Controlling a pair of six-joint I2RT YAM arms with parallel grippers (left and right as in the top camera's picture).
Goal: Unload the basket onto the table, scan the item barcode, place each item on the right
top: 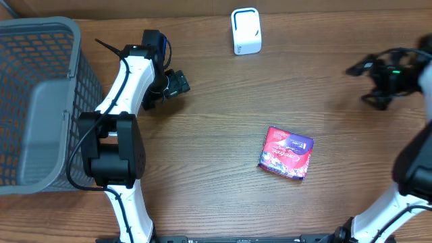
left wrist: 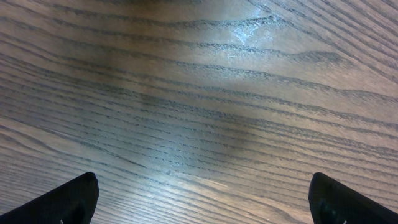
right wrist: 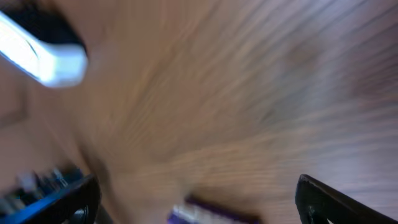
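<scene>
The item is a flat red and purple packet lying on the wooden table right of centre; no barcode shows on its upper face. Its purple edge appears blurred at the bottom of the right wrist view. The white scanner stands at the back centre, also a blurred white block in the right wrist view. My right gripper hovers open at the far right, well away from the packet, and in its own view the gripper holds nothing. My left gripper is open over bare wood.
A grey mesh basket with a grey liner fills the left edge of the table. The left arm's black base stands beside it. The table's back edge runs just behind the scanner.
</scene>
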